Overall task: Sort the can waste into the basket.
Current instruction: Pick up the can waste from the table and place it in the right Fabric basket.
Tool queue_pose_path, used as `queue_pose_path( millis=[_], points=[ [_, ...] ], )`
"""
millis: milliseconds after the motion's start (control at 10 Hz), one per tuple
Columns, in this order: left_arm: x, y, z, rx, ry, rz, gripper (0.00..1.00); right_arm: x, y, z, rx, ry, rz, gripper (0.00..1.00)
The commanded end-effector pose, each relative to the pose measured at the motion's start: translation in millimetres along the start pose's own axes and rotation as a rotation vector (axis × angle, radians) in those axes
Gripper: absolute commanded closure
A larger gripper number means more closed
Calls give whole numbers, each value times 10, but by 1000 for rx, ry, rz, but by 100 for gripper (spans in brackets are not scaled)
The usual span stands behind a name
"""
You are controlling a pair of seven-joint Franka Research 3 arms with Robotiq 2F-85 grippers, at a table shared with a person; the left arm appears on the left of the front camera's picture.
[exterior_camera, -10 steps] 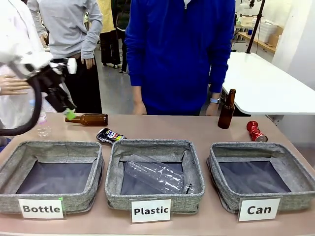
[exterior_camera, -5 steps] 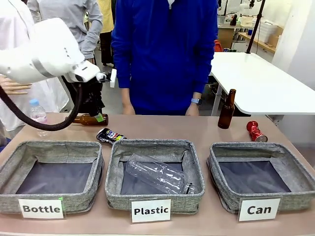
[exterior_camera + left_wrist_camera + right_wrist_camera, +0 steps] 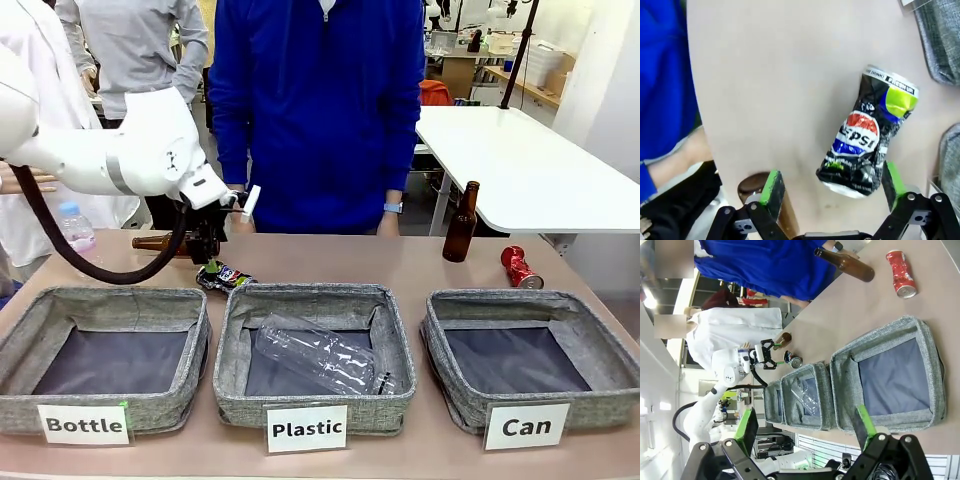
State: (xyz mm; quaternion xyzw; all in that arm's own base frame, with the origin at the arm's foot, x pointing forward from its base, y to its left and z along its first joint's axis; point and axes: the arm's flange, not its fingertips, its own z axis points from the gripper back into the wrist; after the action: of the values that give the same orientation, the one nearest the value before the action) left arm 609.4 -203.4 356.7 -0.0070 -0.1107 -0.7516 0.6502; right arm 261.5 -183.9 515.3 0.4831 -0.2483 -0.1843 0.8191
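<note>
Cans of thin crushed metal: judge both light, stiff along their creases yet easily dented further, with a slick printed skin and possibly sharp folds. The dark can (image 3: 224,275) lies on its side on the tabletop (image 3: 400,262), far left, just beyond the far-left corner of the bin (image 3: 232,390) marked "Plastic". The red can (image 3: 519,267) lies far right, beyond the basket (image 3: 600,400) marked "Can", which has no can in it yet. You would do best to take the dark can across its flattened waist, where the pads can meet two flat faces, rather than at its rounded green end. The left claw (image 3: 210,262) hangs directly over it, spread wide and holding nothing. In the wrist view its pads (image 3: 772,186) stand either side of the can's nearer end, one just beside the metal; contact cannot be told. Note the lying brown bottle (image 3: 148,241), whose base is close to the other pad. The right claw (image 3: 805,425) is likewise spread wide and empty, well apart from both cans.
</note>
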Motion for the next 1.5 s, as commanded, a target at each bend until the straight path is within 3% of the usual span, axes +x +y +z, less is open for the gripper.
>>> queue_pose_path(
  millis=[0,300,900,1000,1100,1300,1400],
  points=[
    [39,-66,-118,1,15,-30,0,21,-3,4,31,-12,22,0],
    [71,-95,-389,-82,55,-36,0,21,-3,4,31,-12,22,0],
    [82,-106,-572,-132,87,-26,0,21,-3,4,31,-12,22,0],
    [86,-104,-558,-140,83,-29,18,21,-3,4,31,-12,22,0],
    [93,-98,-548,-139,90,-26,60,21,-3,4,31,-12,22,0],
    [70,-91,-547,-139,87,-22,100,21,-3,4,31,-12,22,0],
    [69,-85,-530,-135,81,-15,100,21,-3,4,31,-12,22,0]
  ],
)
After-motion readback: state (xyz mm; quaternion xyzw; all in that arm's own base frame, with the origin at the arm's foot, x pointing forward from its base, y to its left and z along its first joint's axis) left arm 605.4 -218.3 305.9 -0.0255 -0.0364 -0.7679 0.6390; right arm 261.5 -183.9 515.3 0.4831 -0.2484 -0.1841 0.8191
